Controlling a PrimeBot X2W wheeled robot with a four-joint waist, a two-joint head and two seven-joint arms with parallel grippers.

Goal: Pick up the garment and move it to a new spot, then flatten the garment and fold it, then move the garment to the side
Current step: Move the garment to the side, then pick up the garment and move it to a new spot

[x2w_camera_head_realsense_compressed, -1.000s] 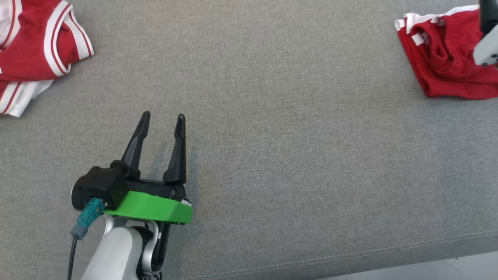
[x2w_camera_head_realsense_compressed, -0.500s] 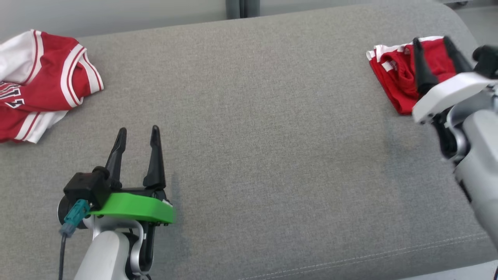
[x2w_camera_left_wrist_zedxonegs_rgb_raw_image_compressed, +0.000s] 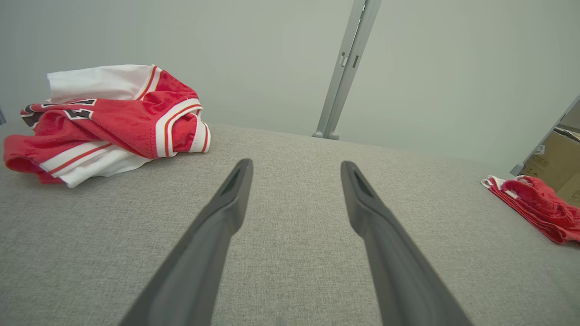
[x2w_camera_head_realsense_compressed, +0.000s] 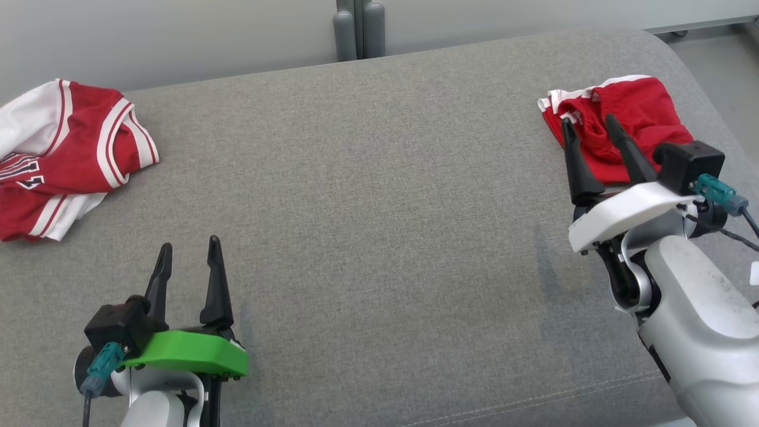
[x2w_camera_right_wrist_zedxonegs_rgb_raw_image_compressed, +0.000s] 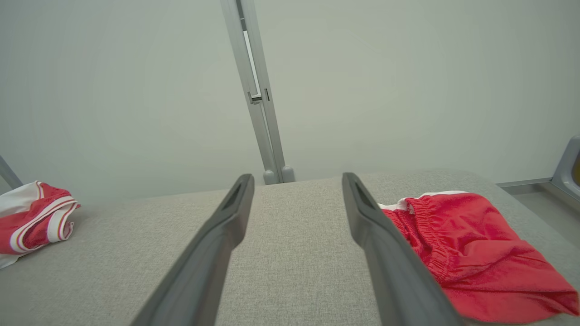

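Two garments lie on the grey cushion, and that is my first worry, since the task names only "the garment". The red shorts sit bunched at the far right end. The red-and-white jersey lies well apart at the far left. My right gripper hovers near the shorts with its fingers spread wide and nothing between them. My left gripper is just as wide and empty, over bare cushion near the front edge. I take the shorts to be the target.

A pinch into that heap may catch a single layer, so the cloth would trail and drag when lifted. The shorts also lie close to the cushion's rounded end, and a sideways nudge could slide them off. A descent too deep would dig the fingertips into the soft upholstery.

From the head camera, my right fingers seem to overlap the shorts. The right wrist camera shows bare cushion between the fingers, with the gathered waistband beside the right-hand one. I cannot tell whether it touches. The left wrist camera shows black lettering on the jersey and a cardboard box beyond the shorts.
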